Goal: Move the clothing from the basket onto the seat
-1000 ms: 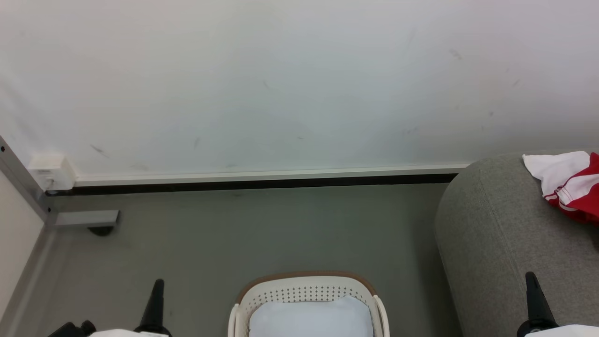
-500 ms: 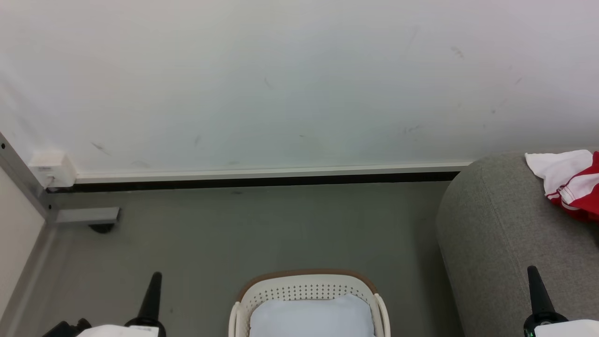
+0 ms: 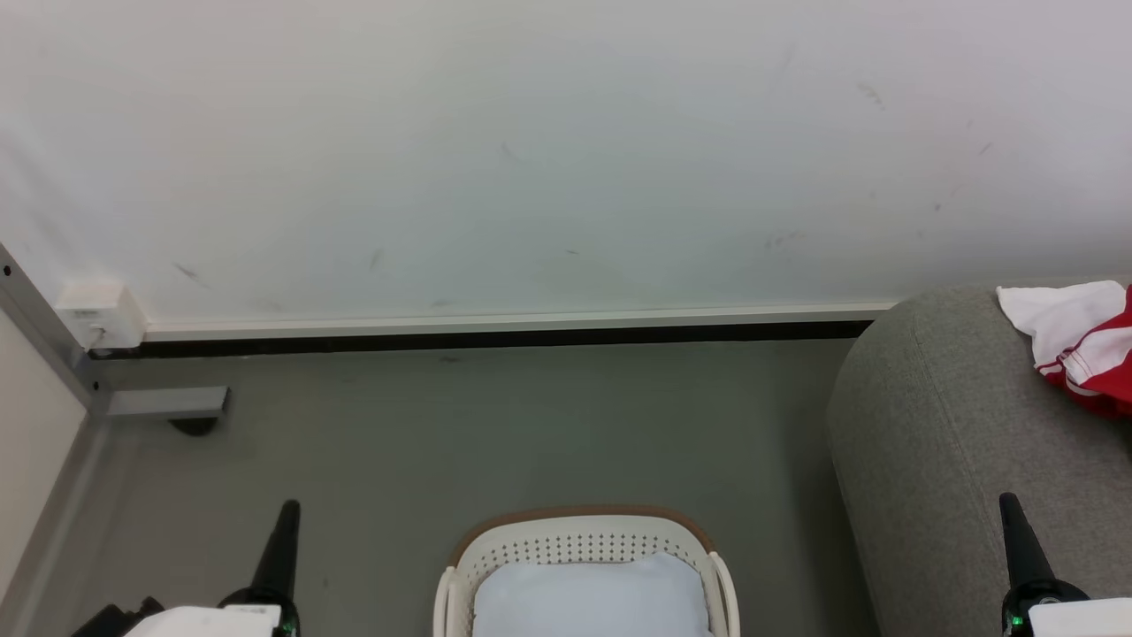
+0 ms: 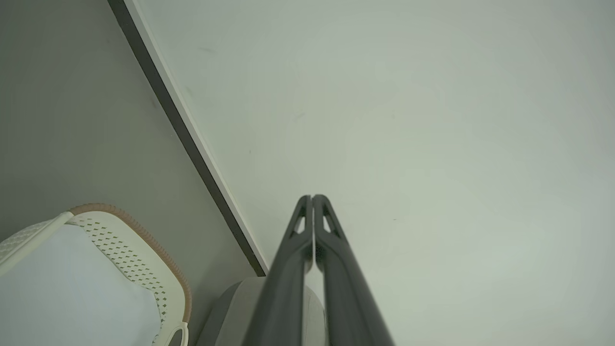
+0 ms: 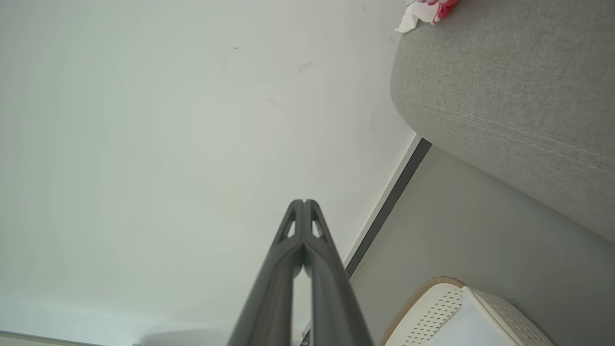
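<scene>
The left fingers (image 3: 289,518) and right fingers (image 3: 1010,513) reach slightly higher in the head view than a second ago, and the whole view has shifted a little. The basket (image 3: 575,516) holds a pale pad (image 3: 588,597). The clothing (image 3: 1092,354) lies on the seat (image 3: 937,425). Both pairs of fingers are clenched, grasping nothing, pointing toward the wall (image 3: 566,159).

Red-and-white clothing (image 3: 1083,341) lies crumpled on the grey seat (image 3: 937,425); the cream basket (image 3: 575,550) (brown-rimmed) stands beside it.
</scene>
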